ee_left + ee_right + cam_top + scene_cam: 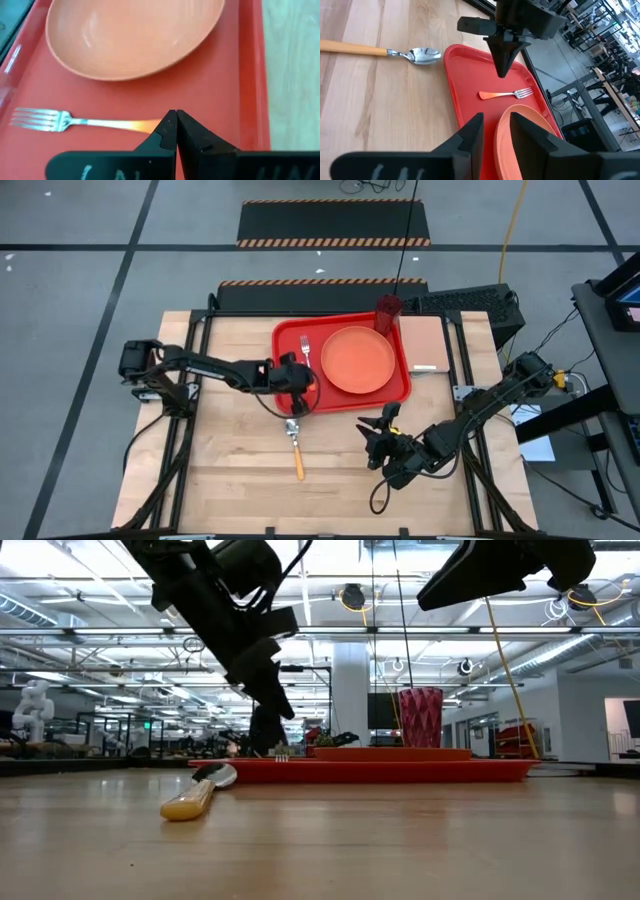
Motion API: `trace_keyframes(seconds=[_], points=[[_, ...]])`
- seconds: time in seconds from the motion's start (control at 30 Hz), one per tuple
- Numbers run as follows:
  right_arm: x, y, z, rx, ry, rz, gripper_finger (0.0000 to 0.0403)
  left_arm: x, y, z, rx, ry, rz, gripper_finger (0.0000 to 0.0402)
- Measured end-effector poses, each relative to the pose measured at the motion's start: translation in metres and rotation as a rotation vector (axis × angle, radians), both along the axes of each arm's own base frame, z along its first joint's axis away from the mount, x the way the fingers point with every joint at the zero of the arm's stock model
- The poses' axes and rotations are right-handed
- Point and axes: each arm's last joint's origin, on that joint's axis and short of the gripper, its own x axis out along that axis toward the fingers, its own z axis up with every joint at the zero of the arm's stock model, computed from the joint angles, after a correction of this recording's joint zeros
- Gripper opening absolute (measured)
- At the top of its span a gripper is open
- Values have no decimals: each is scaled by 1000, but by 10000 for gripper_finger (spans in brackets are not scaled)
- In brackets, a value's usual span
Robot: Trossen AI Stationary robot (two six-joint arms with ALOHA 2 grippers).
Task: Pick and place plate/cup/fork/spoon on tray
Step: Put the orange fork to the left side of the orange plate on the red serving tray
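The red tray (285, 340) lies at the table's far middle. On it lie the orange plate (357, 360) and the fork (304, 350), which also shows in the left wrist view (60, 120). The dark red cup (388, 312) stands upright at the tray's far right corner. The spoon (295, 445) lies flat on the table in front of the tray, bowl toward the tray. My left gripper (297, 388) is shut and empty, pointing down just above the fork's handle end (487, 95). My right gripper (495, 127) is open and empty, above the table near the tray's near right corner.
A tan-pink pad (425, 345) lies on the table against the tray's right side. Bare wood lies around the spoon and toward the near edge (240, 490). Cables hang from both arms.
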Motion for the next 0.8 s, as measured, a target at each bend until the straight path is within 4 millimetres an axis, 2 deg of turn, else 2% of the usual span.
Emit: trace_keyframes(seconds=[0.17,0.37,0.53,0.8], points=[[1,0,0,1,-5,2,86,7,3,-5,1,-40,30,3],[1,1,1,-4,-4,8,86,18,3,-35,-2,1,13,3],[1,1,1,-3,-4,9,86,20,4,-58,-16,73,13,3],[1,1,1,-5,-2,10,86,20,4,-61,-27,78,25,3]])
